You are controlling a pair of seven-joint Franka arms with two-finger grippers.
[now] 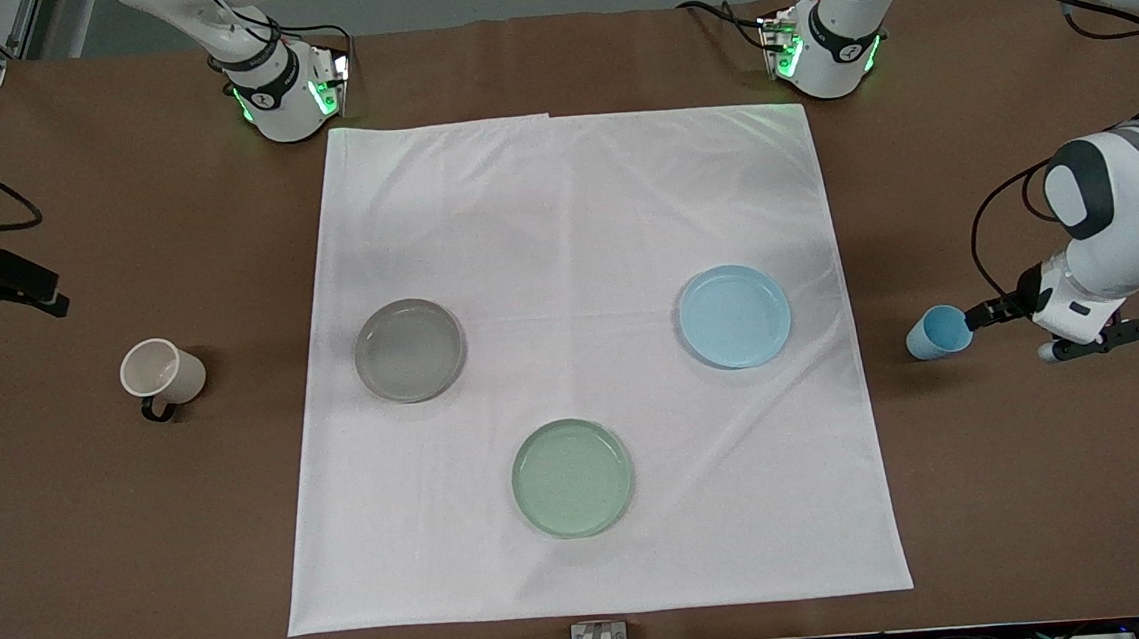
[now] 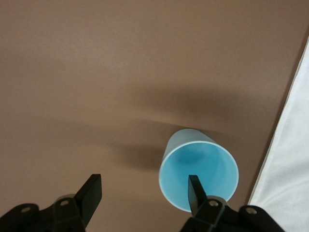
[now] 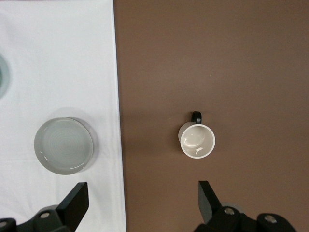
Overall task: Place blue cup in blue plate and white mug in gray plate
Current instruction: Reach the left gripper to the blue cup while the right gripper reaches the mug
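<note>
The blue cup [image 1: 936, 332] stands on the brown table at the left arm's end, off the cloth. My left gripper [image 1: 990, 314] is open and low beside it; in the left wrist view one finger [image 2: 194, 193] overlaps the blue cup's [image 2: 198, 169] mouth and the other stands clear of it. The blue plate [image 1: 735, 315] lies empty on the cloth. The white mug [image 1: 162, 372] stands at the right arm's end, its dark handle toward the front camera. The gray plate [image 1: 409, 350] is empty. My right gripper [image 1: 41, 291] is open, high above the table by the white mug [image 3: 198, 140] and gray plate [image 3: 63, 144].
A pale green plate [image 1: 573, 478] lies on the white cloth [image 1: 572, 209], nearer the front camera than the other two plates. The cloth's edge shows in both wrist views [image 2: 289, 159] [image 3: 72, 58]. Bare brown table [image 1: 1042, 487] surrounds the cloth.
</note>
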